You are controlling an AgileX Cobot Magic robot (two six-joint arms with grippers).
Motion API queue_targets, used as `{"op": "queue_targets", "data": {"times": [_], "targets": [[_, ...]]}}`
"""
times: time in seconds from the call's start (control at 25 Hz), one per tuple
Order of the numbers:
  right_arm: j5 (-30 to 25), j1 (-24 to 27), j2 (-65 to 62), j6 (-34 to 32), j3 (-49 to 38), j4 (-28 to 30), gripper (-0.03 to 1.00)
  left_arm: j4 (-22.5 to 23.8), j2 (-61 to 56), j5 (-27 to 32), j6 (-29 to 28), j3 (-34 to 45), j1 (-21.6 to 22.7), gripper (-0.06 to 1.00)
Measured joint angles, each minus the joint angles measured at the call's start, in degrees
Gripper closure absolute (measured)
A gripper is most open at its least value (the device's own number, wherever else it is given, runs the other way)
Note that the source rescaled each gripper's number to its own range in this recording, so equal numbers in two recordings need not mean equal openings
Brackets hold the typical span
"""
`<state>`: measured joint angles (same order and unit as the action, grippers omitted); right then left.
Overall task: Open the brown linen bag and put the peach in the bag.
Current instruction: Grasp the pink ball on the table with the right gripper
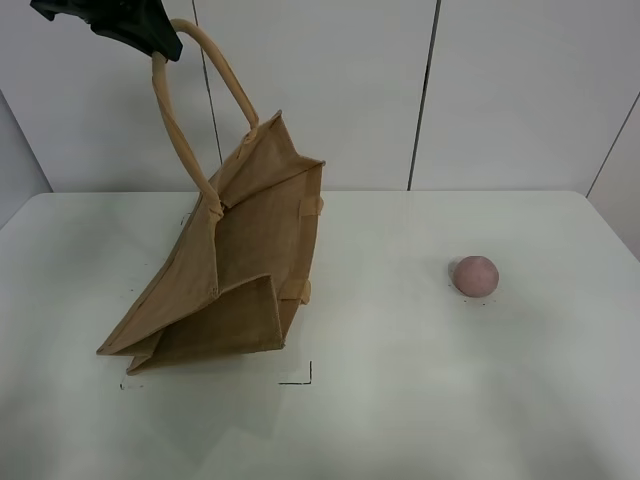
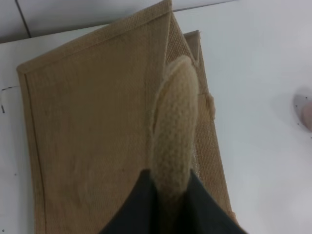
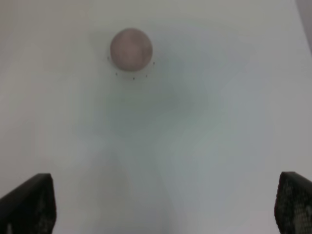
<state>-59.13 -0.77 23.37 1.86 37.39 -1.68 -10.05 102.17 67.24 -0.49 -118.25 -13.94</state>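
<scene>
The brown linen bag [image 1: 240, 270] hangs tilted, its bottom edge resting on the white table [image 1: 420, 400] at the left. My left gripper [image 1: 150, 30] is high above it, shut on one beige loop handle [image 1: 185, 130] and holding that side up. In the left wrist view the handle [image 2: 175, 126] runs from between the dark fingers [image 2: 141, 209] down to the bag [image 2: 87, 126]. The peach [image 1: 475, 275] lies on the table to the right, apart from the bag. My right gripper [image 3: 161, 204] hovers open above the table, with the peach [image 3: 130, 48] ahead of it.
The second handle [image 1: 300, 290] pokes out under the bag's right side. Black corner marks [image 1: 300, 378] are drawn on the table near the bag's front. White wall panels stand behind the table. The right arm does not show in the exterior view.
</scene>
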Motion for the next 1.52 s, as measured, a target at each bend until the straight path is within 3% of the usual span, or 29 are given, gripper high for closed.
{"op": "queue_targets", "data": {"times": [0.44, 0.72, 0.92, 1.12, 1.52], "targets": [[1.2, 0.0, 48.3, 1.5, 21.8, 0.0, -0.03, -0.4, 0.0, 0.0, 0.5, 0.0, 0.0, 0.94], [2.1, 0.0, 70.5, 1.7, 35.2, -0.4, -0.03, -0.5, 0.0, 0.0, 0.5, 0.0, 0.0, 0.94], [2.6, -0.6, 82.1, 2.2, 44.0, -2.3, -0.03, -0.5, 0.0, 0.0, 0.5, 0.0, 0.0, 0.94], [3.1, -4.7, 89.7, 2.1, 49.8, -2.1, -0.03, -0.5, 0.0, 0.0, 0.5, 0.0, 0.0, 0.94], [8.2, -5.5, 100.9, -0.5, 51.3, -1.3, -0.03, -0.5, 0.0, 0.0, 0.5, 0.0, 0.0, 0.94]]}}
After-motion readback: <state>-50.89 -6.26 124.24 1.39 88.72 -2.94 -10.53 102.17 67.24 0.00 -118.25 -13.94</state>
